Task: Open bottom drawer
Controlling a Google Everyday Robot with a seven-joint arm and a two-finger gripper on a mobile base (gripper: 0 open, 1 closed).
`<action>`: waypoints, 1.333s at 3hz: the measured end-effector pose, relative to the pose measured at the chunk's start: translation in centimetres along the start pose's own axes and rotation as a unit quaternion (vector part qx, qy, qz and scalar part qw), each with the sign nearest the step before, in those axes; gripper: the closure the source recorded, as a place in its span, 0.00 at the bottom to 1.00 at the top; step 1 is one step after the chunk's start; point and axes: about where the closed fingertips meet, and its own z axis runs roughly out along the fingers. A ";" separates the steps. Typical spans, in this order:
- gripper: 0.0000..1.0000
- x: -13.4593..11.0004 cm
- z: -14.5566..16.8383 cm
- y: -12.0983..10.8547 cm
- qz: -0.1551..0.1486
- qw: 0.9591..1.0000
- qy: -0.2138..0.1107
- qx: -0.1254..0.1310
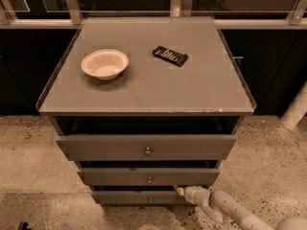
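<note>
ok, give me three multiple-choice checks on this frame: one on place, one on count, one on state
1. How does the bowl stand?
A. upright
B. upside down
C. on its side

2. How many drawer fronts show?
A. two
B. three
C. four

3. Where is the pincer?
A. over the bowl
B. at the bottom drawer's upper edge, right of its knob
C. out of view

Key:
1 A: its hollow faces up.
2 B: three grey fronts are stacked, each with a knob at centre.
3 B: it sits low at the right, its tip at that drawer's upper edge, apart from the knob.
</note>
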 end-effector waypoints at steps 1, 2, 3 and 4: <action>1.00 0.7 0.0 0.5 0.000 1.000 0.018 -0.005; 1.00 2.1 -0.6 1.6 0.000 0.998 0.060 -0.035; 1.00 3.2 -1.7 1.9 0.008 0.996 0.080 -0.048; 1.00 5.0 -3.5 2.6 0.026 0.992 0.107 -0.068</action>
